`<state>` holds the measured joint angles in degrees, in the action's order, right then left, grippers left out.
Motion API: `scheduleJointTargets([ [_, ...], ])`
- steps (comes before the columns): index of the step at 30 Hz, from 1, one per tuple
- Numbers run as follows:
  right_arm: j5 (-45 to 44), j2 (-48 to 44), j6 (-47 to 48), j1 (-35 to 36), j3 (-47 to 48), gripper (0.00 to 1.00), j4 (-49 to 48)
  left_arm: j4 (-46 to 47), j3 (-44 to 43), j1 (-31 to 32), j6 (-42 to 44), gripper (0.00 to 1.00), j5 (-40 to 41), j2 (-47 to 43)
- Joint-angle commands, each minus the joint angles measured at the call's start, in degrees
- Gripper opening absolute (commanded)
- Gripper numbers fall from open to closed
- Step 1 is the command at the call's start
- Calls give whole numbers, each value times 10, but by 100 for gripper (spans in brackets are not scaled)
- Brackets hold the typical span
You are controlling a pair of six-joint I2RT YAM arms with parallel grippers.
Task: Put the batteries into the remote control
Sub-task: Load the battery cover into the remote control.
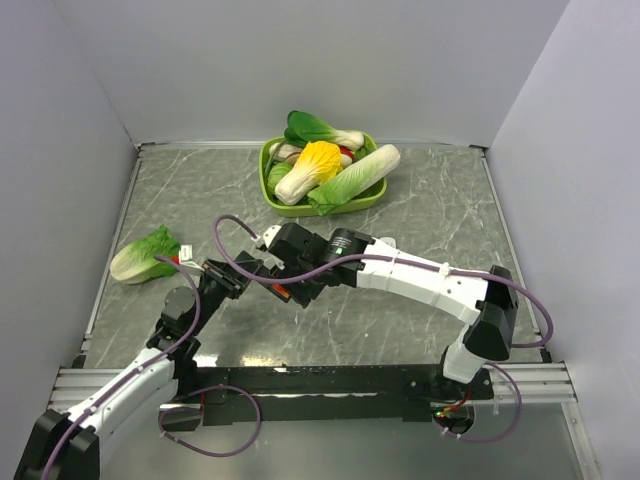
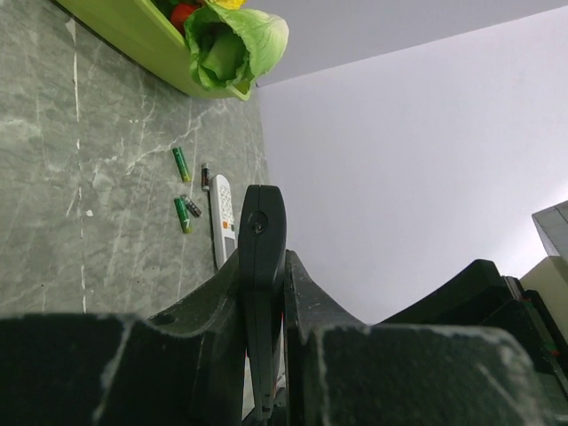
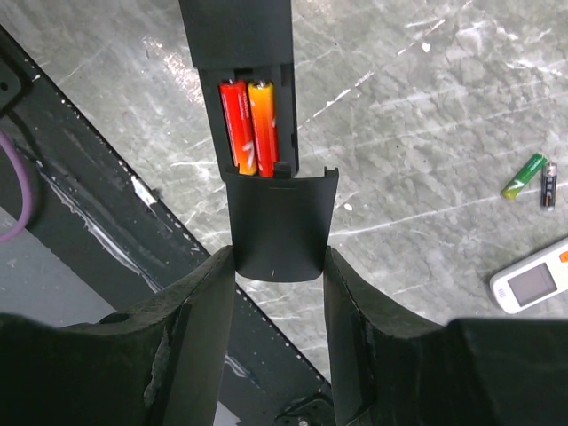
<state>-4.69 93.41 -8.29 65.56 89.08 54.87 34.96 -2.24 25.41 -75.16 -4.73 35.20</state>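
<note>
The black remote control (image 3: 238, 31) is held edge-on in my left gripper (image 2: 264, 275), which is shut on it (image 2: 262, 235). Its compartment is uncovered and holds two red and orange batteries (image 3: 248, 124) side by side. My right gripper (image 3: 280, 257) is shut on the small black cover piece (image 3: 280, 222), which sits at the compartment's lower end. Both grippers meet well above the table at centre-left in the top view, left (image 1: 228, 277) and right (image 1: 285, 287). Loose green batteries (image 2: 181, 164) (image 3: 524, 176) lie on the table beyond.
A white remote (image 2: 223, 217) with buttons lies by the loose batteries; it also shows in the right wrist view (image 3: 532, 282). A green bowl (image 1: 270, 190) of toy vegetables stands at the back. A toy lettuce (image 1: 145, 255) lies at the left. The table's black front rail (image 3: 106, 204) is near.
</note>
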Motion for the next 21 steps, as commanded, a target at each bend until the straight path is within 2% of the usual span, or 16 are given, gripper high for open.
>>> scheduleJointTargets([
  [1,7,25,13,6,36,33,15,56,45,5,-11,1,-10,0],
  [21,17,82,25,11,94,34,36,53,50,14,-11,1,-2,-26],
])
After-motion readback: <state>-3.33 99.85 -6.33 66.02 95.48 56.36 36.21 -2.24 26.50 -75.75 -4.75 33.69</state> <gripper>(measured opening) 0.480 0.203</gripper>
